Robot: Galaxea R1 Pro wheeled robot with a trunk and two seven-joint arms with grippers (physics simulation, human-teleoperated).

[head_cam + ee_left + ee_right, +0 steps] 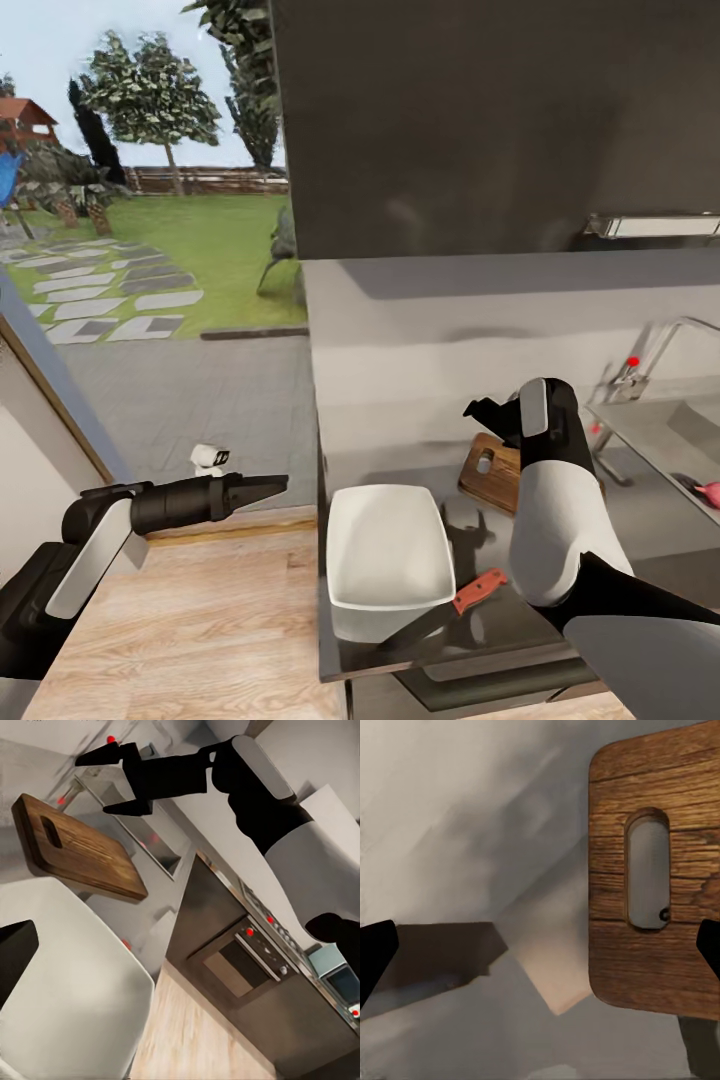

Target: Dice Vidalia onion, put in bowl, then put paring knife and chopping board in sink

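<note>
Right hand (487,411) (open) above chopping board (492,470) handle end.

Bowl (388,552) left of paring knife (455,605); chopping board (492,474) behind them.

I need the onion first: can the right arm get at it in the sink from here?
Probably yes. The Vidalia onion lies uncovered in the sink, and the right gripper hangs open and empty over the chopping board; nothing stands between.

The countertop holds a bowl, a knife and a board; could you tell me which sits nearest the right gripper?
The chopping board, beside the right gripper.
</note>
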